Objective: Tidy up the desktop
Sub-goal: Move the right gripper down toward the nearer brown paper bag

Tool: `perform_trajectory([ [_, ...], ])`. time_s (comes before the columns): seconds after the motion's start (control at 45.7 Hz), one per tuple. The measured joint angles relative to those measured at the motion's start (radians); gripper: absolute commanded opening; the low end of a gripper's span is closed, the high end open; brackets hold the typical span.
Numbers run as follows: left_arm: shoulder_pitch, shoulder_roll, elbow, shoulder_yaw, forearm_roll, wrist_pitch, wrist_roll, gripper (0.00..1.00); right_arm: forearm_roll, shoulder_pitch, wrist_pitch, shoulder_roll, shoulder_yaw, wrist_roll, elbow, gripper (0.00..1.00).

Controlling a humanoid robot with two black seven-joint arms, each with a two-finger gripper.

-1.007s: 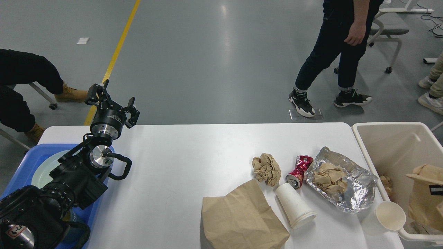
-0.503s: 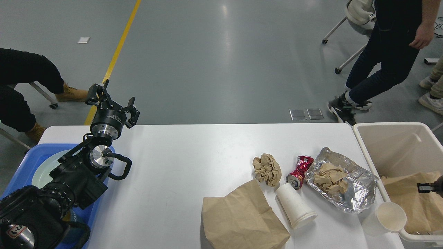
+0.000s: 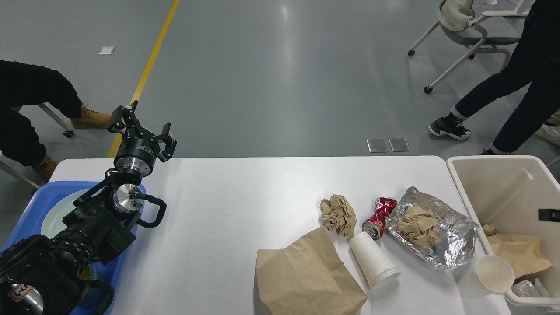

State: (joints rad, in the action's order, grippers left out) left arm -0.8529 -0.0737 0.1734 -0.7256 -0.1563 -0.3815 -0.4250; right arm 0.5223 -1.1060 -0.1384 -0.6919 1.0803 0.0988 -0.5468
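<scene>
The white desktop (image 3: 236, 205) holds litter on its right half: a flat brown paper bag (image 3: 306, 275), a crumpled brown paper ball (image 3: 337, 213), a crushed red can (image 3: 379, 216), a white paper cup (image 3: 374, 261) on its side, a foil sheet (image 3: 450, 236) with crumpled paper on it, and an upright white cup (image 3: 492, 275). My left gripper (image 3: 142, 129) is open and empty above the desk's far left corner. Of my right gripper, only a small black tip (image 3: 550, 214) shows at the right edge, above the bin.
A beige bin (image 3: 503, 179) stands at the desk's right end with a brown paper bag (image 3: 518, 253) and scraps in it. A blue tray (image 3: 26, 205) with a pale plate (image 3: 52, 214) lies under my left arm. People and chairs stand beyond the desk.
The brown bag held over the bin has dropped to its bottom. The right gripper tip has moved up and right. The person behind the desk has walked right. The left arm has not moved.
</scene>
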Motion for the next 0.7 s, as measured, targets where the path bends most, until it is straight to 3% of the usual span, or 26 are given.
perform_trajectory([
  [0.109,0.000,0.000,0.000,0.000,0.000,0.000,0.000,0.96,0.006,-0.213,-0.129,-0.055,0.083,0.001,-0.068,1.00],
  [0.241,0.000,0.000,0.000,0.000,0.000,0.000,0.000,0.96,0.006,-0.489,-0.391,-0.061,0.201,0.003,-0.115,1.00],
  [0.372,0.000,0.000,0.000,0.000,0.000,0.000,0.000,0.96,0.006,-0.739,-0.680,-0.008,0.262,0.004,-0.149,1.00],
  [0.438,0.000,0.000,0.000,0.000,0.000,0.000,0.000,0.96,0.007,-0.834,-0.774,0.044,0.282,0.004,-0.164,1.00],
  [0.7,0.000,0.000,0.000,0.000,0.000,0.000,0.000,0.96,0.004,-1.099,-0.821,0.228,0.259,0.005,-0.308,1.00],
])
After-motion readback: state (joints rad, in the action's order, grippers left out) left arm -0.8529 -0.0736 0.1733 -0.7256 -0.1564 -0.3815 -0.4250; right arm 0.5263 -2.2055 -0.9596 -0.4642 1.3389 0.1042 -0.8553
